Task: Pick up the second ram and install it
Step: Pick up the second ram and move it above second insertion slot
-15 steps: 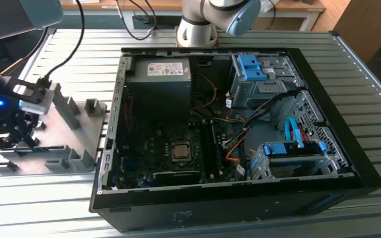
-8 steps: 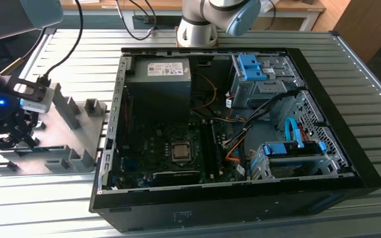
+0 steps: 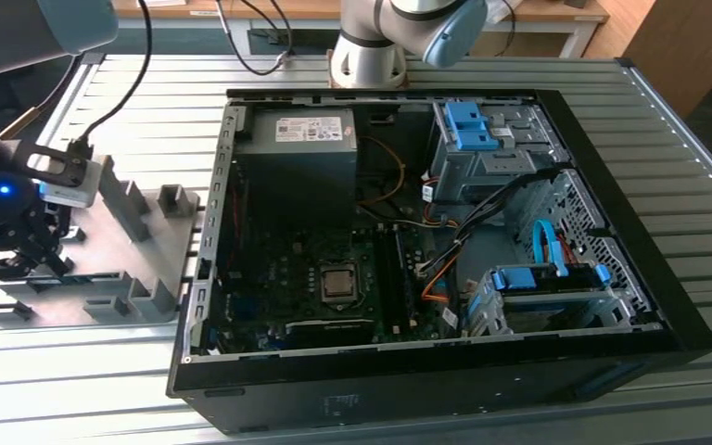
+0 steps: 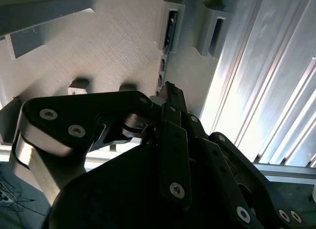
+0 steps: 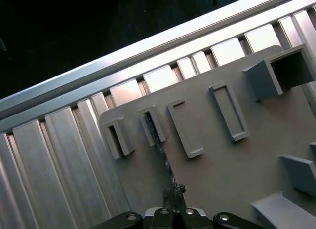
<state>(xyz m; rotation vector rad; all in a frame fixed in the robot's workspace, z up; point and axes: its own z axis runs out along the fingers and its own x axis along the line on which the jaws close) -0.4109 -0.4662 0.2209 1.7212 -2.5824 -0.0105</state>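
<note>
Slatted aluminium table (image 3: 690,167), whole scene sits on it. Open PC case (image 3: 692,341) lying on its side, takes the middle and the exterior view's right; motherboard, gray PSU, blue drive brackets, orange + blue cables inside. Arm base (image 3: 369,51) stands behind the case. Gray holder plate (image 3: 146,264) w/ upright blocks lies flat on the table, just beside the case on the exterior view's left; arm's wrist end is over it.

Gripper (image 4: 168,93) low over the plate, pointing down at 1 narrow slot block (image 5: 148,121). Jaws drawn in close, shut empty at the near end of the second ram (image 5: 157,136).

Ram: thin dark stick, on edge, far end seated in that slot block, rest running along the plate to the jaw tips. Seen edge-on in both wrist views. 1 empty slot block just beside it, 2 flat rectangular frames on the other side.
</note>
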